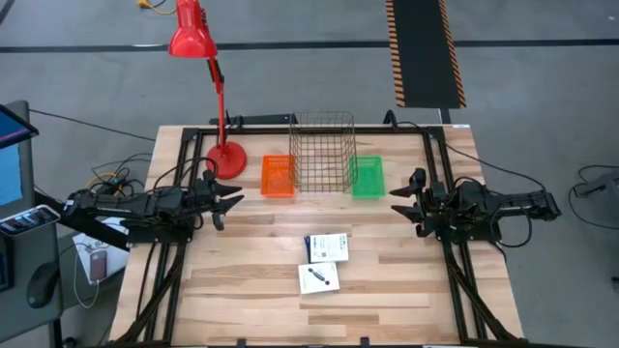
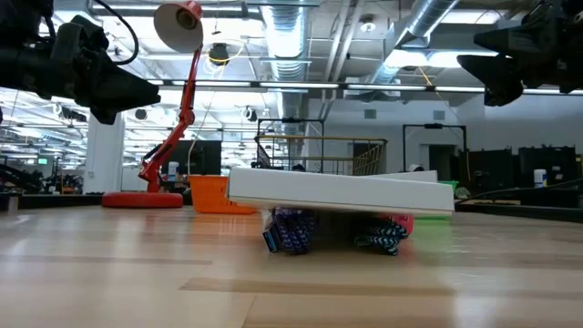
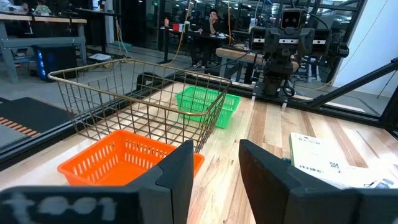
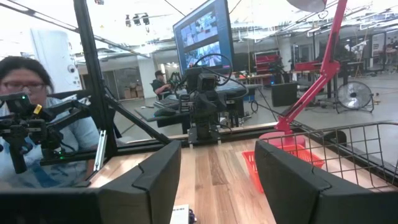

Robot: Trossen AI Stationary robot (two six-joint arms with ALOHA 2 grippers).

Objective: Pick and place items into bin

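Both claws hover spread, the left claw near the bench's left edge, the right claw near its right; two white cards lie mid-bench.

We see a light wooden table with a dark frame along its edges. Along its far side stand the round base of a red desk lamp, an orange basket, a tall wire basket and a green basket, side by side. Nearer the middle lie two white printed cards, one just in front of the other, with small items partly hidden beneath them.
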